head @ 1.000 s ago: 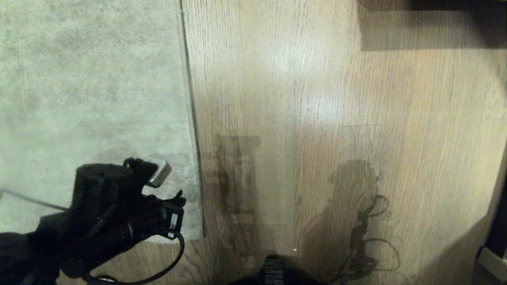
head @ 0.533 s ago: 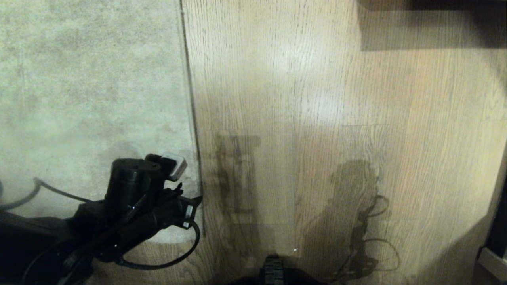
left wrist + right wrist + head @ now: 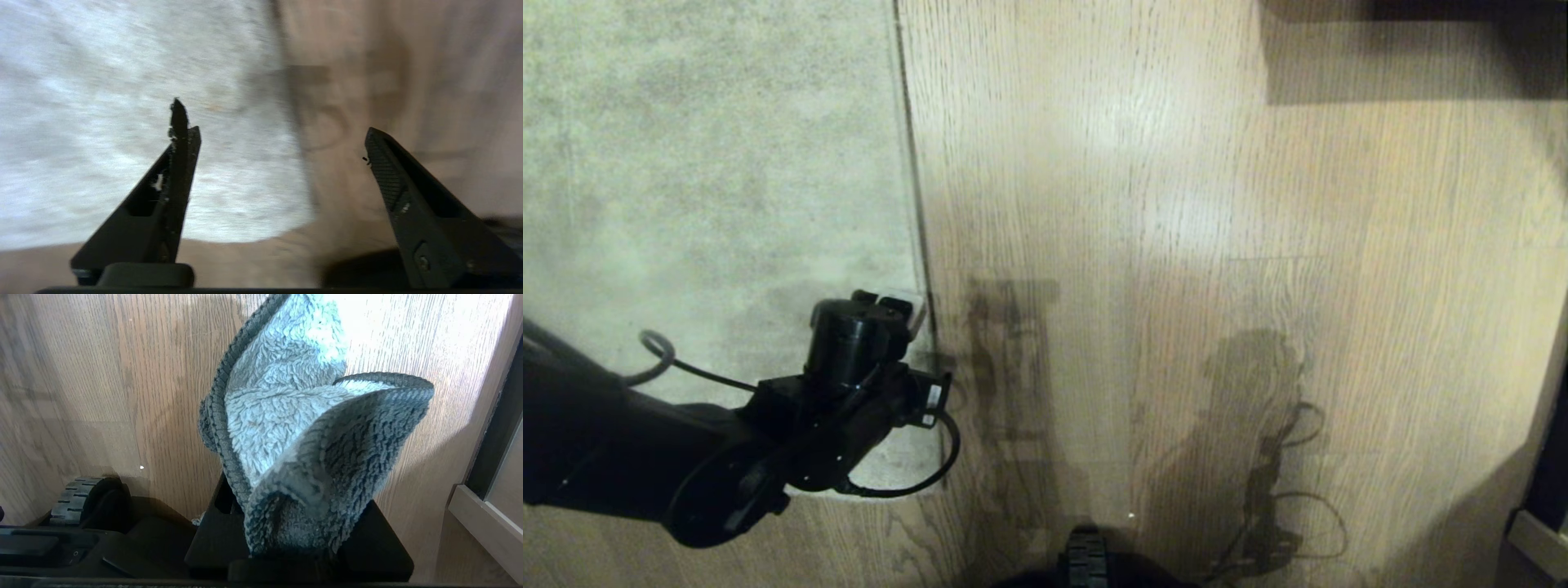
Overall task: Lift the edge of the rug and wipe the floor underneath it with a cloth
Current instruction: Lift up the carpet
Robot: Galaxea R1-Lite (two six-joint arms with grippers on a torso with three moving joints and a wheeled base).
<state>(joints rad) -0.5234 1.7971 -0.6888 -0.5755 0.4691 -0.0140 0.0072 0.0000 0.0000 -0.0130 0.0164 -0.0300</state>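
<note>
The pale grey-beige rug (image 3: 711, 204) lies flat on the wood floor (image 3: 1176, 245). Its straight rug edge (image 3: 919, 229) runs down to a corner (image 3: 938, 483). My left arm reaches in from the lower left, its wrist (image 3: 862, 359) over the rug just inside that edge. My left gripper (image 3: 278, 130) is open and empty. The rug edge (image 3: 300, 163) passes between its fingers, one over the rug, the other over bare floor (image 3: 429, 81). My right gripper (image 3: 294, 539) is shut on the fluffy grey cloth (image 3: 310, 449), held above the floor and outside the head view.
Dark furniture (image 3: 1421, 49) stands at the far right of the floor. A pale ledge (image 3: 1535, 531) borders the near right, also in the right wrist view as a ledge (image 3: 482, 522). My base's wheel (image 3: 81, 494) sits close by. Arm shadows cross the planks.
My left arm has come down toward the rug, near its edge, with the wrist tipping down. The rug has stayed flat.
</note>
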